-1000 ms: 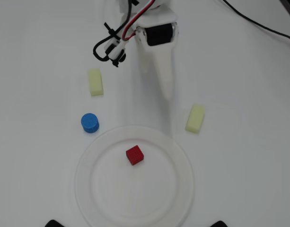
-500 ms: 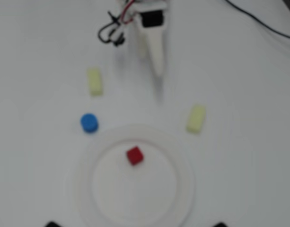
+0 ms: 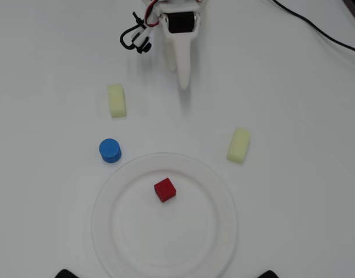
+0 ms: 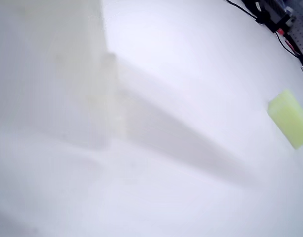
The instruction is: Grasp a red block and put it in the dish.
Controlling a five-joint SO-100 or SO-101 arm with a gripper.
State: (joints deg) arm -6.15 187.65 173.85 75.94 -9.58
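Your white two-finger pincer (image 3: 183, 86) hung empty over bare table, its tips appearing slightly apart in the overhead view. The small red textured cube (image 3: 164, 190) lay well below it, inside the large round white plate (image 3: 221, 191), slightly above centre.

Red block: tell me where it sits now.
In the overhead view, the red block lies on the dish, slightly above centre, below-right of the blue cylinder.
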